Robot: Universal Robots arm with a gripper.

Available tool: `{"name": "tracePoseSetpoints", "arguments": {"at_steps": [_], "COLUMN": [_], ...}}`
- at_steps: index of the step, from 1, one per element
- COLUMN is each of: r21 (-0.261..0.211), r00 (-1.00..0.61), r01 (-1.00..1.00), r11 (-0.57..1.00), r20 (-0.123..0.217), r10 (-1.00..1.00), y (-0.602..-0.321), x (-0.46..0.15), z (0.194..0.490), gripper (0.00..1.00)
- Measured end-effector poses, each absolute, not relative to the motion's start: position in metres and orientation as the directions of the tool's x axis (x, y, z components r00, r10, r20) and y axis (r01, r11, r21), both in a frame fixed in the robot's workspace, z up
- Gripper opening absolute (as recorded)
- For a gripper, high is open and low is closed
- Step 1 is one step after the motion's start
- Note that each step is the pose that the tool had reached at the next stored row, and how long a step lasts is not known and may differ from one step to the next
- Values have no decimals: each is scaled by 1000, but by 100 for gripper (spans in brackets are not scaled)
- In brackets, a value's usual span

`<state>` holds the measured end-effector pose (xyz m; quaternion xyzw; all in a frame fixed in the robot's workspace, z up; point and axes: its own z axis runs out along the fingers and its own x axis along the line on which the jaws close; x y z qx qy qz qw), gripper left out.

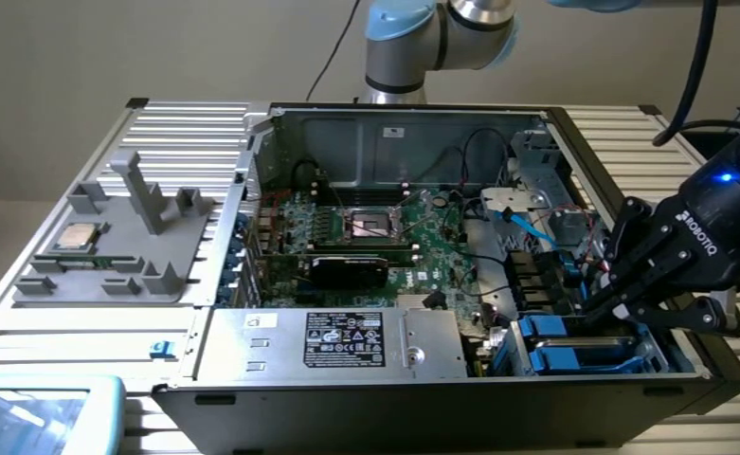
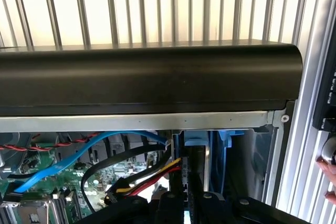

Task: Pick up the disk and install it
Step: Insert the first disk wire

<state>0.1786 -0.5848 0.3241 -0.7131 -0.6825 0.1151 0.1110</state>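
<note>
One gripper (image 1: pixel 601 315) is reaching down into the drive bay at the exterior view's right corner of one open computer case (image 1: pixel 395 398). Its fingers (image 2: pixel 168 205) are standing close together and are gripping something thin at the top of the bay. A blue carrier (image 1: pixel 578 360) is lying just beside it. One silver box (image 1: pixel 344 341) is sitting near the bay. One CPU chip (image 1: pixel 79 235) is resting on one grey tray (image 1: pixel 154 284) on the tabletop (image 1: pixel 66 341), well apart from the case.
</note>
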Motion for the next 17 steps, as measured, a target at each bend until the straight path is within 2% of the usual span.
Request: {"name": "tracePoseSetpoints", "arguments": {"at_steps": [14,16,17], "r21": [-315,-316,-316], "r00": [42,42,42], "r01": [948,948,948], "r11": [-43,-43,-43], "r20": [-12,-11,-11], "r10": [999,999,999], "y": [-585,-585,-585], "x": [179,179,179], "z": [324,323,323], "gripper": [16,18,24]}}
